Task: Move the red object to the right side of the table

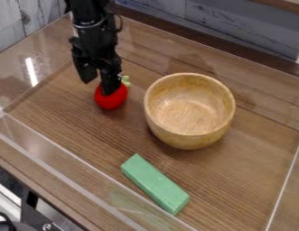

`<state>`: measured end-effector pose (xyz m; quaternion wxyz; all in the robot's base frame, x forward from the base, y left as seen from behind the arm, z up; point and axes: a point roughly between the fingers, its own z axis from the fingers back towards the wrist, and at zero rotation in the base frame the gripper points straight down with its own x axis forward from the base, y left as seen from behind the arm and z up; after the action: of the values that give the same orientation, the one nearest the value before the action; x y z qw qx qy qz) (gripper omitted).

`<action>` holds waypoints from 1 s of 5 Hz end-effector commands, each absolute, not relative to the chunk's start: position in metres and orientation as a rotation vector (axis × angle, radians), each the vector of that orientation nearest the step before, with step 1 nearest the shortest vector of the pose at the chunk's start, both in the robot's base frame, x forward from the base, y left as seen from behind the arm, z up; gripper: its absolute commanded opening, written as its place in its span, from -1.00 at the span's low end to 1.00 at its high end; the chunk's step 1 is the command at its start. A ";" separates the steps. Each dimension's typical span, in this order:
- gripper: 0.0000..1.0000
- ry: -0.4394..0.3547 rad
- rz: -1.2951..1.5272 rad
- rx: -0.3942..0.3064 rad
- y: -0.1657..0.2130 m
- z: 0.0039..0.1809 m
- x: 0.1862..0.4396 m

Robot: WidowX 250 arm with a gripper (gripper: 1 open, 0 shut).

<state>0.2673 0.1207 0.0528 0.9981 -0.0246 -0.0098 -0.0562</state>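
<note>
The red object (pixel 109 99), a small round strawberry-like toy with a bit of green at its top, rests on the brown wood-grain table (pixel 67 126) left of the wooden bowl. My black gripper (pixel 98 82) hangs straight over it with its jaws open. The right fingertip reaches down to the toy's upper part and partly hides its leafy top; the left one is off to the toy's upper left. I cannot tell whether the right one touches it.
A wooden bowl (pixel 189 110) stands just right of the toy. A green rectangular block (pixel 154 182) lies near the front. Low clear acrylic walls (pixel 67 167) border the tabletop.
</note>
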 end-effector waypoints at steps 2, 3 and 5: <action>-1.00 -0.054 -0.084 -0.037 0.125 0.066 0.269; -1.00 -0.063 -0.057 -0.032 0.121 0.089 0.268; -1.00 -0.100 -0.121 -0.035 0.095 0.106 0.278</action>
<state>0.2711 0.0927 0.0854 0.9976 -0.0337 -0.0136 -0.0582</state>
